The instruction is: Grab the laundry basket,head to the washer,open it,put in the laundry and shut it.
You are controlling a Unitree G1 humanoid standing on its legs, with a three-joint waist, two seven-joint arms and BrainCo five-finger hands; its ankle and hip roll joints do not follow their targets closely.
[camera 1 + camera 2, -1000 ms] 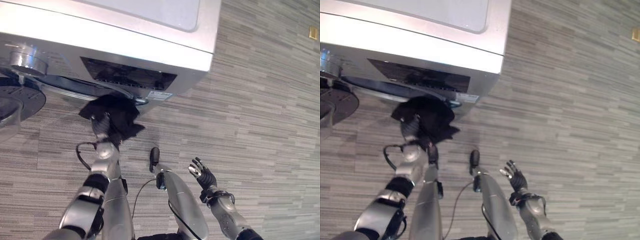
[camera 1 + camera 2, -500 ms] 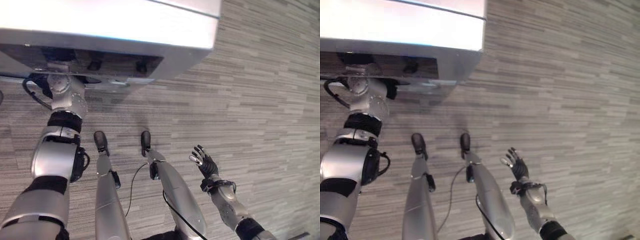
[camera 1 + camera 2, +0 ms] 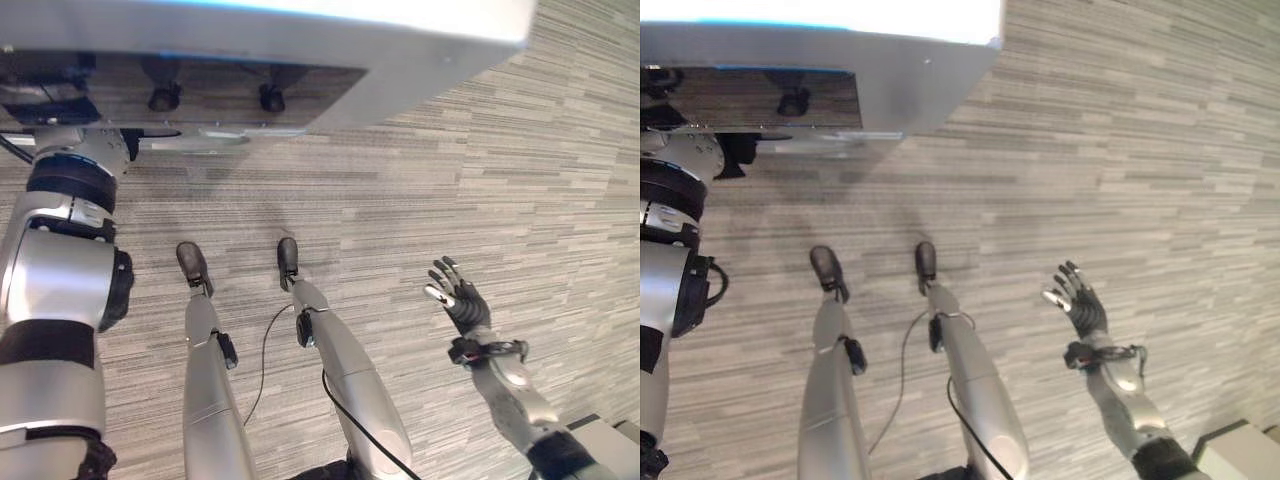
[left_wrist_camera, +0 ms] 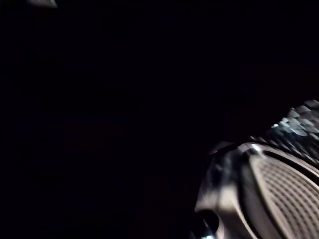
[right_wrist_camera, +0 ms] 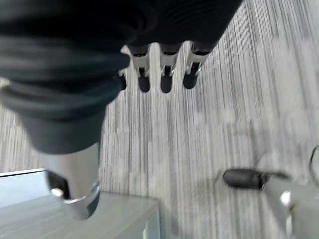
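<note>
The washer (image 3: 300, 60) stands at the far edge of the left eye view, its silver body reaching across the top, with a dark panel along the front and the robot's two feet mirrored in it. The robot's left arm goes in under that front edge at the left side, and the left hand is hidden inside the machine, so I cannot tell how its fingers are set. A bit of black cloth shows beside the left wrist. The striped grey floor (image 3: 520, 200) spreads out in front of the washer. The right hand (image 3: 460, 300) hangs out to the right, well apart from the washer, palm down, fingers spread and relaxed, holding nothing.

The right eye view gives the same scene: the washer (image 3: 920, 70) at the top left, the arm disappearing under it, and the right hand (image 3: 1078, 305) loose and empty above the floor (image 3: 1140, 150).

The left wrist view is almost all darkness; a pale curved surface with a grid of fine holes (image 4: 284, 194) shows close by in one corner, and I cannot tell more.

The right wrist view looks past the dark cover to the right hand's fingers (image 5: 167, 74), straight in a row over the floor (image 5: 224, 124). A pale grey box (image 5: 75, 219) sits on the floor near it.
</note>
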